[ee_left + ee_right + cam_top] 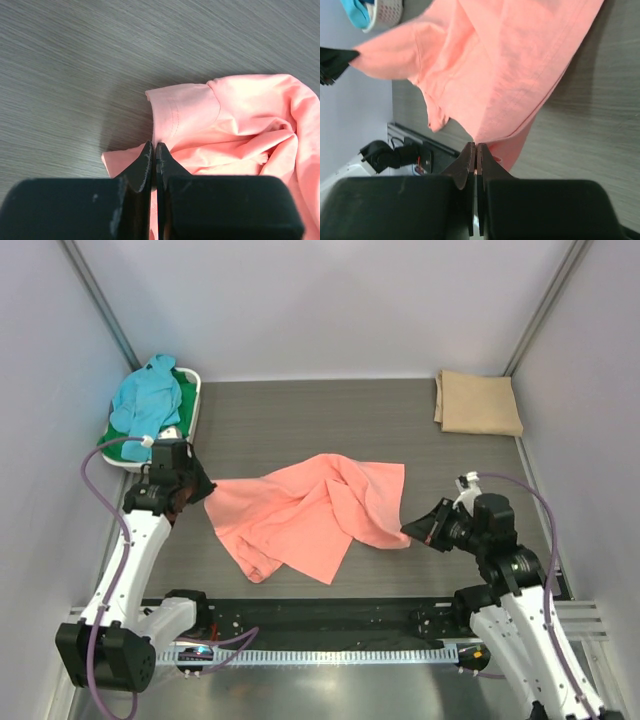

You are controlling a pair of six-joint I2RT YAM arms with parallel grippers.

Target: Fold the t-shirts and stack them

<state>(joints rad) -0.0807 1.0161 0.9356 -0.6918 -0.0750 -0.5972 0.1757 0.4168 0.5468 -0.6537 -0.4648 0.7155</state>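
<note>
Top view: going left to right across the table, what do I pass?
Basket → left hand → pink shirt → right hand → tan shirt.

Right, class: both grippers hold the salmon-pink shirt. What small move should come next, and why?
Probably draw the two grippers apart to stretch the cloth flat. The left gripper and the right gripper are each shut on an opposite edge of the salmon-pink t-shirt, yet its middle lies bunched and creased on the table, too rumpled to fold neatly.
</note>
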